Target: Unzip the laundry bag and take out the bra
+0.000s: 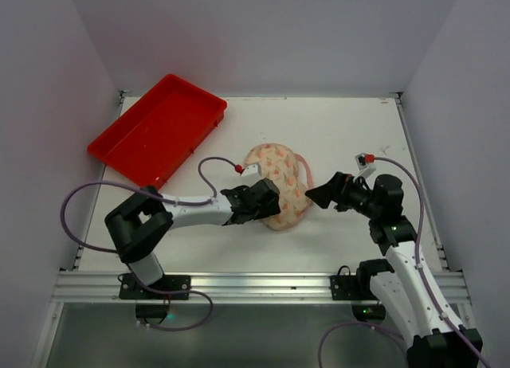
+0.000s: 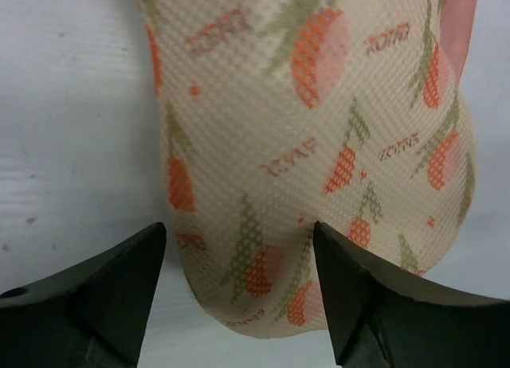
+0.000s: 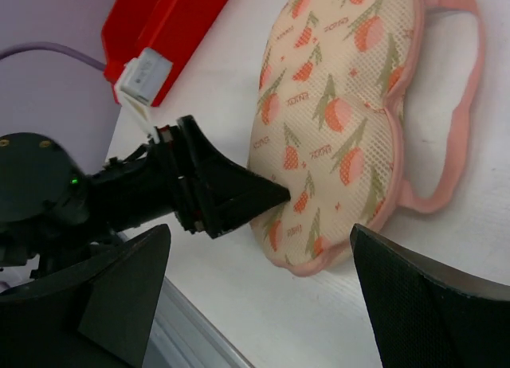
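- When viewed from the top external camera, shows the laundry bag [image 1: 279, 183] lying flat near the middle of the white table [image 1: 343, 129], cream with orange-red prints, a pink band [image 1: 304, 170] curving along its right side.
- Places the left gripper [image 1: 267, 201] at the bag's near-left end, jaws apart and astride that end.
- Places the right gripper [image 1: 315, 196] just beside the bag's right edge and apart from it, jaws spread.
- Marks a red tray [image 1: 163, 133] at the far left of the table, well apart from the bag.
- Seen from the left wrist, fills most of the frame with the bag's [image 2: 303, 105] mesh surface.
- Sets the left gripper [image 2: 239, 229] low in frame, its dark fingers [image 2: 119, 280] held wide on either side of the bag's rounded end and close to the fabric; cannot tell whether touching.
- Seen from the right wrist, shows the bag [image 3: 335, 121] resting on the table, pink band [image 3: 422, 205] looping out from its edge; cannot tell whether zipped.
- Shows the right gripper [image 3: 255, 236] with jaws wide apart at the bottom corners, clamped on nothing, the bag's lower edge just beyond the gap.
- Shows one finger of the left gripper [image 3: 263, 197] meeting the bag's side.
- Puts the red tray [image 3: 167, 17] at upper left.
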`<state>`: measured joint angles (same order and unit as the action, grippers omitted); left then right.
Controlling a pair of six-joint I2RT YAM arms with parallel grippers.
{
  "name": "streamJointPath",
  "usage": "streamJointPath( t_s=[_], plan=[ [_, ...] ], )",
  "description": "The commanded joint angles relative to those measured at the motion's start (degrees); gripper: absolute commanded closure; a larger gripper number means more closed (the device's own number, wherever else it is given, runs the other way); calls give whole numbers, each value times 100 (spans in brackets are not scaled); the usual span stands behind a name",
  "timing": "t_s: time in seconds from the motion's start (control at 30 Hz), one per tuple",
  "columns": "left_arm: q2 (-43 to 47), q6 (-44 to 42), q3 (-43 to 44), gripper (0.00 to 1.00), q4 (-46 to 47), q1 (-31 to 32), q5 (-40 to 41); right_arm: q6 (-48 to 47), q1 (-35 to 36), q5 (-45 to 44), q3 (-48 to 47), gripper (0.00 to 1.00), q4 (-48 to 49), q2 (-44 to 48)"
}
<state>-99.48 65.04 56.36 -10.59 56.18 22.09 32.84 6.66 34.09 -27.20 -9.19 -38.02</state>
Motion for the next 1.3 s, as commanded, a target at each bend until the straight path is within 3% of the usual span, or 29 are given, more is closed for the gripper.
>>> streamJointPath(
  t_s=[0.0,0.07,0.1,0.23,0.33,0.53,0.8,0.9,1.03,1.13,1.2,1.23,1.27],
  plan=[
    [850,678,-545,19,-57,-37,156,231,283,64,136,5,242,-188],
    [1332,381,-792,3,30,-55,130,302,695,-357,224,8,269,-285],
    [1474,204,-1019,1,126,-72,68,415,862,-533,259,12,338,-328],
    [1941,-412,-1565,2,732,-423,-835,811,1556,-1061,417,15,672,-794],
    [2073,-842,-1926,4,1471,-730,-1467,987,1681,-1352,435,20,997,-1391],
    [1810,-1212,-2147,8,2447,-1285,-2778,1110,1602,-1545,93,28,1402,-2797],
    [1019,-1564,-1717,11,2817,-1294,-3544,532,1119,-1212,-1049,28,1228,-4195],
    [694,-1652,-1558,19,2922,-1329,-3694,286,1040,-1255,-1472,28,1016,-4459],
    [404,-1635,-1470,42,3273,-1382,-3799,83,987,-1299,-1709,27,937,-4407],
    [245,-1521,-1417,48,3414,-1408,-3904,38,987,-1282,-1588,24,945,-4065],
    [324,-1441,-1443,39,3353,-1426,-3914,47,996,-1247,-1438,22,998,-3661],
    [402,-1371,-1496,25,3292,-1435,-3783,47,996,-1229,-1289,22,998,-3529],
    [612,-1327,-1679,20,3265,-1443,-3651,64,1004,-1220,-1209,21,981,-3398]
  ],
)
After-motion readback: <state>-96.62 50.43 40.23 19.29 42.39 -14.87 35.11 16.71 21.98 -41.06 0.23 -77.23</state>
